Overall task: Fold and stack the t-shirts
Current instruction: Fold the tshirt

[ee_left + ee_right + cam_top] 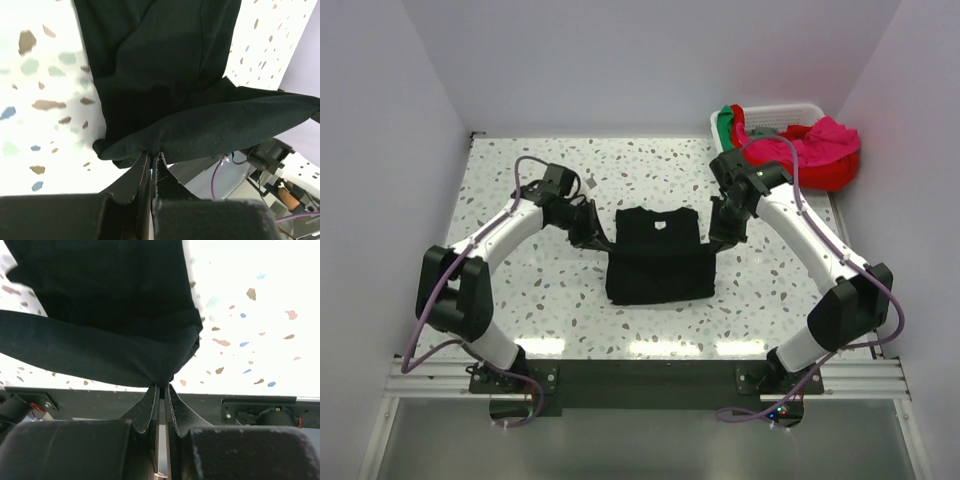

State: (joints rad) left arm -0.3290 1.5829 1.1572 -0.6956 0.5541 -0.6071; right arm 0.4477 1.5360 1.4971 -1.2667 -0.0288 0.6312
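- Left jaws grasp black shirt (658,268) at its left edge, frame centre.
- Right jaws grasp its right edge.
- Shirt's lower part lies on surface (570,300).

bright overhead light glares off the table (660,347), washing it white in wrist views, while the black t-shirt (658,260) looks murky.

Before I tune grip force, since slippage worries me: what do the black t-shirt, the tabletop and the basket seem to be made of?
Black t-shirt: soft matte cloth, probably cotton knit; it sags and creases where held. Tabletop: hard, glossy, speckled like terrazzo, reflecting the lights; possibly printed laminate. Basket: white, slatted, likely moulded plastic.
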